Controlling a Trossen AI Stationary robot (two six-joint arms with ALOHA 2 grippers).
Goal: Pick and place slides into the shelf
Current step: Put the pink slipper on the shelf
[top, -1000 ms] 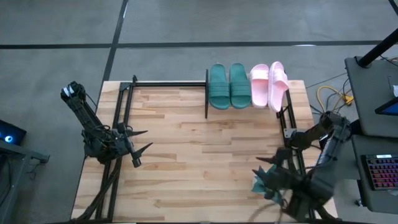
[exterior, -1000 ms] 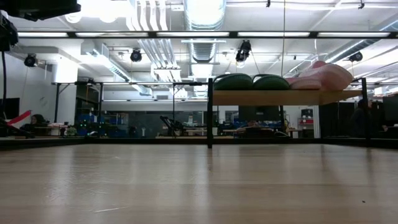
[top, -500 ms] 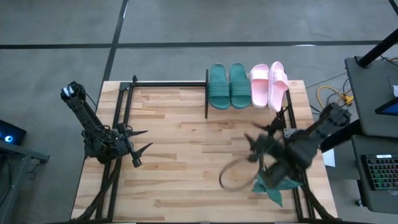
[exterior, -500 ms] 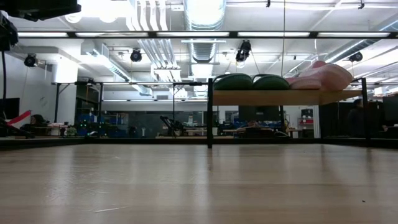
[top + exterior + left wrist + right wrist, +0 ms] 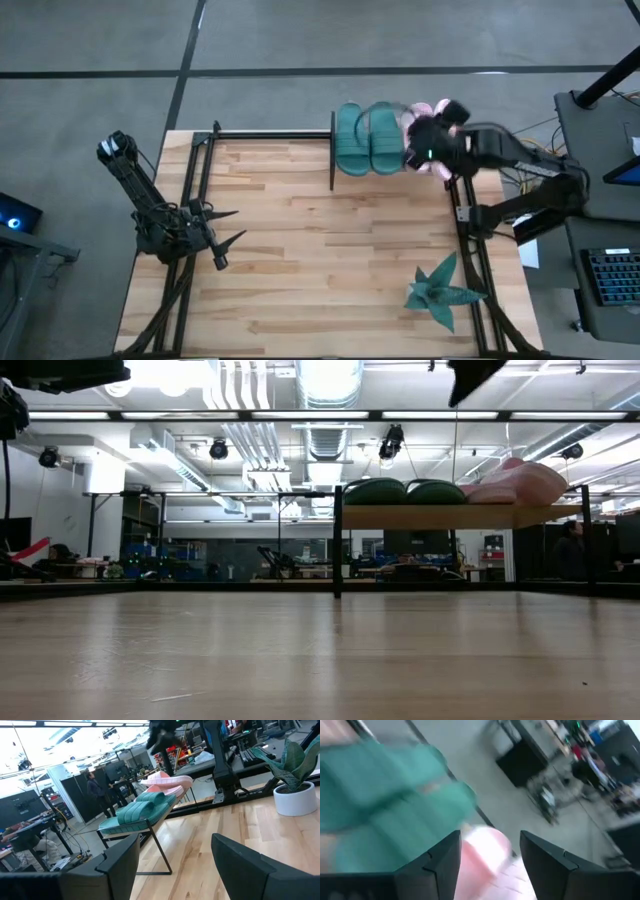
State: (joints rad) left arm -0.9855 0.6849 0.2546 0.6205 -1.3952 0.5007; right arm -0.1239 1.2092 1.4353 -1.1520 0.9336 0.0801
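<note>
High view shows all four slides up on the shelf (image 5: 395, 170): two green slides (image 5: 366, 137) side by side and two pink slides (image 5: 425, 120) next to them. One pink slide looks tipped on its side, leaning on the other. No slides lie on the table (image 5: 300, 250). The right gripper (image 5: 432, 148) hangs over the pink slides with its fingers apart and nothing in them. The left gripper (image 5: 222, 238) waits by the table's left edge, fingers wide. The job looks nearly done; maybe the tipped pink slide needs to be laid flat.
</note>
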